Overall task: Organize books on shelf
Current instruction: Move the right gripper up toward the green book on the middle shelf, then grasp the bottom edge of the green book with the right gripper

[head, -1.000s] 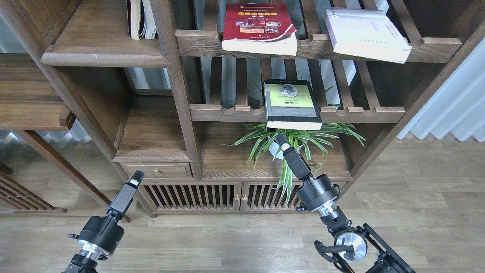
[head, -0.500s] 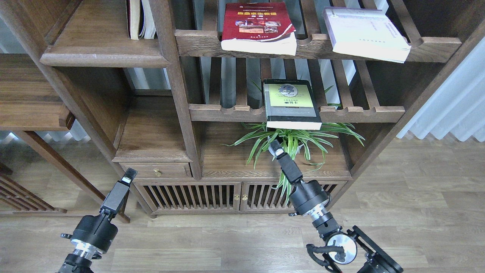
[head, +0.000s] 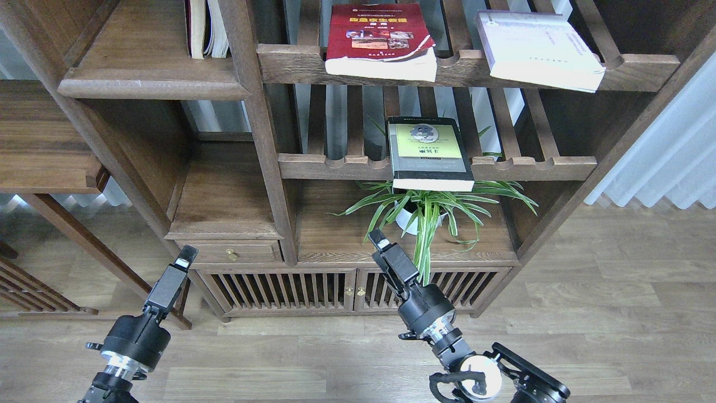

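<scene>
dark book with yellow-green cover panel (head: 428, 152) overhangs the slatted rack (head: 526, 165) above the spider plant (head: 430, 210); right end effector (head: 380, 240) and left end effector (head: 183, 261) low, both empty, finger spread cannot tell; a clumsy reach could knock the book off

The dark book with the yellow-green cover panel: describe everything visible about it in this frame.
The dark book is a thick paperback with a black border around a yellow-green panel that carries a small grey emblem and dark lettering too small to read. It lies flat, cover up, on the lower slatted rack, roughly square to it. Its near end, showing the pale page block, juts out past the scalloped front rail, above the green leaves of a potted plant. Neither tool touches it; nothing rests on it.
</scene>
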Robot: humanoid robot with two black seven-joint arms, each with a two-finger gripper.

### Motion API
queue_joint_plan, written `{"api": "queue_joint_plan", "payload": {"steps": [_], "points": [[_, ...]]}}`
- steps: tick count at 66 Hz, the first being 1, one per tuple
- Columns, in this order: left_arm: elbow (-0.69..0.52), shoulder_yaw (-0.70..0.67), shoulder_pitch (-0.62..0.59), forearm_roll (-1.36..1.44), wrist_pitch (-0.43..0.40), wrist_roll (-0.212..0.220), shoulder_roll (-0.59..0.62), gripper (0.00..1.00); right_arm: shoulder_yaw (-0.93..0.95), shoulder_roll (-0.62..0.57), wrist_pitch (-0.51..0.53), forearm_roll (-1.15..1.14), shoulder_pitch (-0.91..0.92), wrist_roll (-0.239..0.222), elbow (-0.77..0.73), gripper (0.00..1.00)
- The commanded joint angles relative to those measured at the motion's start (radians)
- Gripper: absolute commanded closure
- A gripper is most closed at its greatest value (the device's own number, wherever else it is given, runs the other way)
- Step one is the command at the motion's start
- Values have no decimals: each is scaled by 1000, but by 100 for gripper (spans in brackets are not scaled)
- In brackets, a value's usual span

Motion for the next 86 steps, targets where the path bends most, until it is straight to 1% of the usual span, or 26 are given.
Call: {"api": "queue_joint_plan", "payload": {"steps": [1,5,12,17,18,29,34,40,46,52,55,56,58,67,68,73,81,84,86], "points": [[0,0,0,0,0,0,0,0,0,0,0,73,31,32,0,1],[1,0,-3,0,0,0,0,0,0,0,0,96,53,43,-3,1],[1,0,-9,0,0,0,0,0,3,0,-42,124,102,43,-15,1],[1,2,-9,0,0,0,0,0,15,0,-90,147,134,43,-24,1],[1,0,-9,0,0,0,0,0,35,0,-128,153,151,43,-26,1],[1,-1,-9,0,0,0,0,0,74,0,-255,159,179,43,-32,1],[1,-1,-8,0,0,0,0,0,98,0,-283,173,189,43,-32,1],[1,-3,-3,0,0,0,0,0,139,0,-291,194,199,43,-34,2],[1,-3,-1,0,0,-2,0,0,169,0,-297,199,200,43,-44,6],[1,-4,-3,0,0,0,0,0,201,0,-297,203,200,43,-52,17],[1,-4,-3,0,0,0,0,0,210,0,-299,207,200,44,-54,24],[1,-4,-3,0,0,0,0,0,213,0,-297,210,200,44,-54,28],[1,-4,-3,0,0,0,0,0,218,0,-297,216,200,44,-52,31],[1,-6,-3,0,0,-2,0,0,210,0,-308,217,197,44,-52,32],[1,-6,-3,0,0,-2,0,0,207,0,-334,216,199,44,-52,32],[1,-6,-1,0,0,-2,0,0,207,0,-383,217,199,44,-47,32],[1,-6,2,0,0,-2,0,0,204,0,-424,217,199,44,-46,33],[1,-6,3,0,0,-2,0,0,204,0,-424,216,199,44,-46,38],[1,-6,3,0,0,-2,0,0,204,0,-423,217,199,44,-44,45]]}}
